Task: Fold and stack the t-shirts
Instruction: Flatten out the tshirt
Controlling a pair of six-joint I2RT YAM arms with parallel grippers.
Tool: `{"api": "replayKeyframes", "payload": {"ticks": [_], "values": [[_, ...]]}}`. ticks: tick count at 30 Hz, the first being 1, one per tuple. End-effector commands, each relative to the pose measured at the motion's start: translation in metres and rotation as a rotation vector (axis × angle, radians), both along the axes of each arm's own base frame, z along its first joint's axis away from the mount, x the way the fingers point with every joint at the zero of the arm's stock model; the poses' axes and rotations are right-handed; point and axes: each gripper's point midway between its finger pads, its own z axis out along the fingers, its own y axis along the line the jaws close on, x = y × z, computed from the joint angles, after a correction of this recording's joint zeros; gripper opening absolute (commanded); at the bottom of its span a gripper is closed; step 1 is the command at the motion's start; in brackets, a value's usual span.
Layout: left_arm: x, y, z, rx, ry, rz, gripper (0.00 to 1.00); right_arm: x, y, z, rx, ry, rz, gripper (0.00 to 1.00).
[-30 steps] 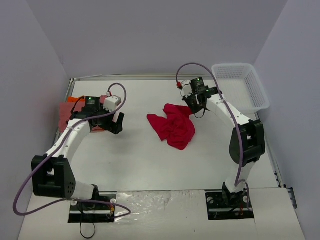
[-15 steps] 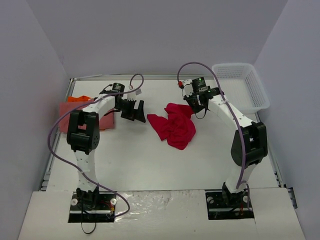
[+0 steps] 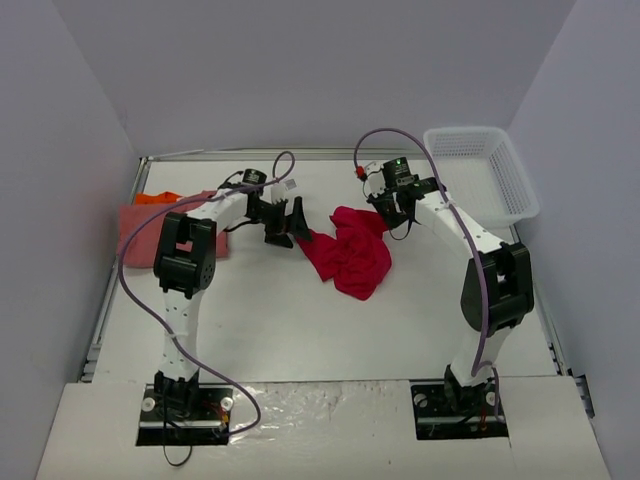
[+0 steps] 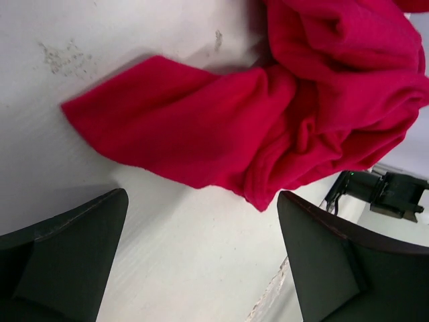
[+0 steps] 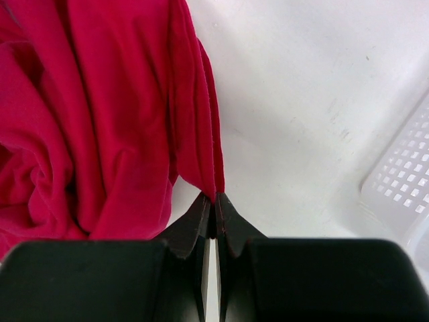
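Red shirt lies crumpled on the table, a bit right of centre. It isn't flattened and no fold has been started. Pink shirt lies flat at the far left edge with orange shirt showing just behind it; can't tell how those two overlap.

Change in the last second: the left arm was over the pink shirt and has swung across to the middle. Left end effector now sits at the red shirt's left corner, fingers spread wide. The wrist view shows that corner just ahead of the gap, not yet between the fingers, and nothing is gripped.

Right end effector hasn't moved. Its fingers are pressed together, pinching a thin fold of the red shirt's edge on the side toward the basket.

My read: the left pile is done with for now and red is the shirt in hand. This looks like setup for a two-handed spread. The left still needs to advance and close on that corner, then both pull apart to flatten.

Risk: the right pinch is shallow, right at the tips, and could slip under tension.
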Motion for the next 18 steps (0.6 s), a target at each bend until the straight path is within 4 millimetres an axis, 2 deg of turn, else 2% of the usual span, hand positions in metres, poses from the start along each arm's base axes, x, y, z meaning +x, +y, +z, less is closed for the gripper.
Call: {"api": "replayKeyframes", "payload": {"ticks": [1, 6, 11, 18], "values": [[0.013, -0.010, 0.013, -0.035, 0.009, 0.036, 0.94, 0.000, -0.008, -0.006, -0.032, 0.008, -0.013, 0.00], [0.016, -0.011, -0.005, 0.000, 0.045, 0.058, 0.90, -0.001, -0.009, -0.008, -0.032, 0.008, -0.013, 0.00], [0.024, -0.011, -0.012, 0.016, 0.059, 0.084, 0.86, 0.000, -0.009, -0.010, -0.035, 0.011, -0.012, 0.00], [0.030, -0.015, -0.022, 0.008, 0.091, 0.098, 0.72, 0.001, -0.009, -0.015, -0.040, 0.017, -0.012, 0.00]]}}
